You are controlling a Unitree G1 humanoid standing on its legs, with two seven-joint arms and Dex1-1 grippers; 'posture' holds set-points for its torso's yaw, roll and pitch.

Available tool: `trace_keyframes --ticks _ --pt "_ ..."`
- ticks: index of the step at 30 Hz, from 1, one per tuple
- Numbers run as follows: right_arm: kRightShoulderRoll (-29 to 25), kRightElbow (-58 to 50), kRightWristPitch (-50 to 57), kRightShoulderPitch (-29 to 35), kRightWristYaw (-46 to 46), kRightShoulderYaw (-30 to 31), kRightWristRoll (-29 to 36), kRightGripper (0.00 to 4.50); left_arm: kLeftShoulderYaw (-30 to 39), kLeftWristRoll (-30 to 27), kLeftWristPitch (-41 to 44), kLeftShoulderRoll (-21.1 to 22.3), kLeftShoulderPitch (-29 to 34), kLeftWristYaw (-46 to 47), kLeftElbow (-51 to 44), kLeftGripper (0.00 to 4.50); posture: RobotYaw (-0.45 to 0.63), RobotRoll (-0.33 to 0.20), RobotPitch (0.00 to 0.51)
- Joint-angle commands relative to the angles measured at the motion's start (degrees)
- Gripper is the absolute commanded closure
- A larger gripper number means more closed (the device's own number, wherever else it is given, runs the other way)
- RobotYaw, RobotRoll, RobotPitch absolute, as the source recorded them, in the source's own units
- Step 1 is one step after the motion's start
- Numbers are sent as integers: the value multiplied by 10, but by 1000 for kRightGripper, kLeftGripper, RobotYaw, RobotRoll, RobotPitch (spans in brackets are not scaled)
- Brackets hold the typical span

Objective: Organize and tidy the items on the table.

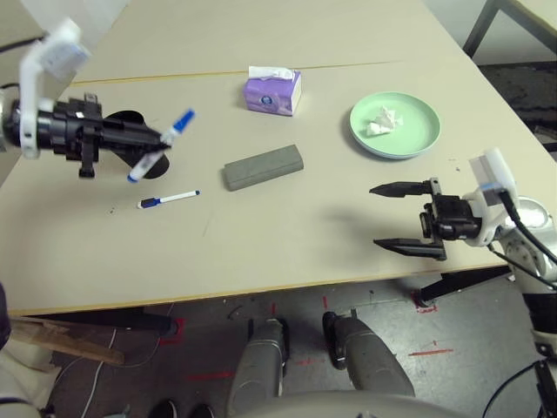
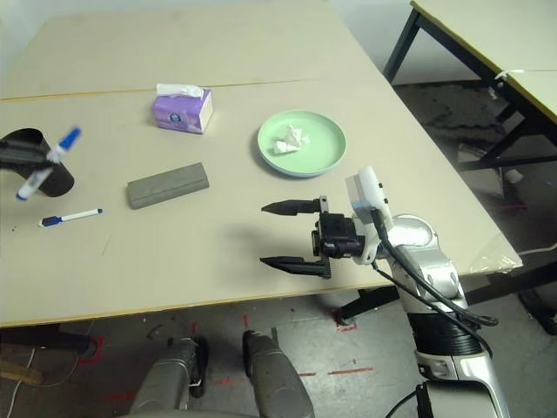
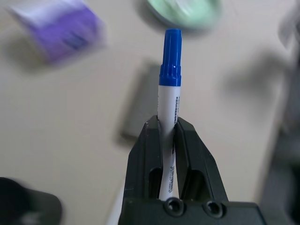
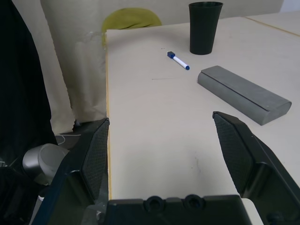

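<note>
A wide beige counter (image 1: 287, 235) with a thin yellowish seam fills the head view, dark floor showing beyond its edges. On the robot's left, the left gripper (image 1: 161, 138) hangs above the counter with its jaws pinching a white marker (image 1: 159, 146) with a blue cap, tilted, right over the black cup (image 1: 130, 126). A second marker (image 1: 168, 199) lies flat on the counter just in front of the cup. The grey glasses case (image 1: 263, 166) lies near the middle, a purple tissue box (image 1: 273, 91) behind it, and the green plate (image 1: 395, 124) with a crumpled tissue (image 1: 383, 121) in it sits to the right. The right gripper (image 1: 402, 218) hovers near the counter's front edge, jaws spread wide and empty. In the left wrist view the jaws press on the marker's white barrel, blue cap pointing away. In the right wrist view the spread jaws frame bare counter, with the case, the lying marker and the upright cup beyond.
</note>
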Motion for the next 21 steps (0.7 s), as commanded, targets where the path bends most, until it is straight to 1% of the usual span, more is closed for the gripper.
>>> trace_keyframes --ticks 1,6,11,14,21 --pt "2 0 -4 1 2 6 -5 0 29 33 -62 -3 0 61 76 4231 -89 0 179" --pt "2 5 -8 1 1 3 -6 0 85 39 -135 -31 -13 169 159 4231 -85 0 171" --pt "3 9 -10 -1 1 3 -8 0 138 30 -202 -54 -35 259 218 4231 -83 0 167" --pt "3 9 -12 0 1 4 -9 0 156 29 -228 -62 -42 284 241 4231 -82 0 165" --pt "-2 14 -11 -6 4 2 -9 0 172 32 -291 -86 -32 313 280 4231 -87 0 164"
